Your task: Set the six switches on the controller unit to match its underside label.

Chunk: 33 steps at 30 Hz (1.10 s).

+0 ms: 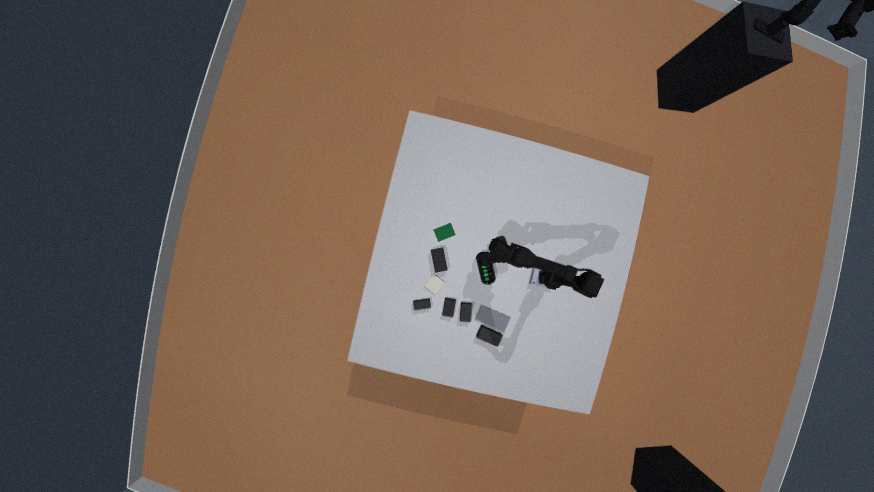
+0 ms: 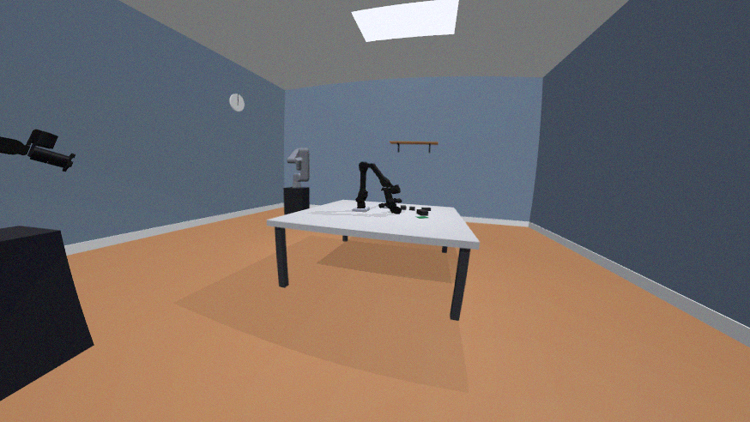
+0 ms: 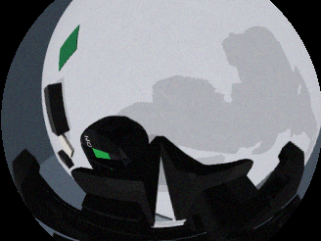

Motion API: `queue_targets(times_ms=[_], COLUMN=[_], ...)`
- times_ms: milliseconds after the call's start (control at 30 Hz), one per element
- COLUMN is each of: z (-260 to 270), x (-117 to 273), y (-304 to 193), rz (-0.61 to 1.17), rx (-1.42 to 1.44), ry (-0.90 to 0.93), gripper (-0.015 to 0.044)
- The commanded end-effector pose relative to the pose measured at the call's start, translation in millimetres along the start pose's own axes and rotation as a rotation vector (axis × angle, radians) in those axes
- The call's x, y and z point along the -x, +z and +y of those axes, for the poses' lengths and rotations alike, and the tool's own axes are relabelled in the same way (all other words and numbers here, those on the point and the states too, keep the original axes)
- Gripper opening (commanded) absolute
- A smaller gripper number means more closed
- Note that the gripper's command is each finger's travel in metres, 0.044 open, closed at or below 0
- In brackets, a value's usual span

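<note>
Your gripper (image 1: 484,259) (image 2: 396,210) (image 3: 160,139) has its fingers together with nothing between them, right at one end of the controller unit (image 1: 486,272) (image 3: 114,139), which seems to sit on its base on the bench (image 1: 538,378) (image 2: 367,225) (image 3: 127,59), switches up. From above you see green rocker ends beyond the fingertips; the nearest part of the row is hidden under the arm (image 1: 550,264) (image 2: 362,183). You look to be in the switch-pressing stage, but the label is out of sight, so you can't confirm how many settings match. Any remaining presses, then backing the gripper away, are left.
</note>
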<state>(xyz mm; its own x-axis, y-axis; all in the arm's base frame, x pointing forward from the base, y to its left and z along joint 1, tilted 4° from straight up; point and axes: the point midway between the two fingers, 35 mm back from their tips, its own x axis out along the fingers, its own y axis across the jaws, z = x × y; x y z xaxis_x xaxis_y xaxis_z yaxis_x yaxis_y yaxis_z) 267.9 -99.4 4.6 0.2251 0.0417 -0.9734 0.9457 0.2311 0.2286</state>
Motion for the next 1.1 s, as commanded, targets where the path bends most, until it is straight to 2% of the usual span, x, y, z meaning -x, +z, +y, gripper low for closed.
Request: queue_targets(times_ms=[0,167,333,533,900,1067], z=[10,6,1,2,76,79], x=[-2,1,53,56,61,62], y=[0,2,0,-2,-95,-103], rz=[0.002,-0.005,0.002,0.004,0.031,0.025], rx=[0.004,-0.001,0.004,0.005,0.093,0.100], ry=[0.014,0.004,0.012,0.008,-0.257,-0.273], gripper=[0.0000,0.0000,0.0000,0.0000,0.0000,0.0000])
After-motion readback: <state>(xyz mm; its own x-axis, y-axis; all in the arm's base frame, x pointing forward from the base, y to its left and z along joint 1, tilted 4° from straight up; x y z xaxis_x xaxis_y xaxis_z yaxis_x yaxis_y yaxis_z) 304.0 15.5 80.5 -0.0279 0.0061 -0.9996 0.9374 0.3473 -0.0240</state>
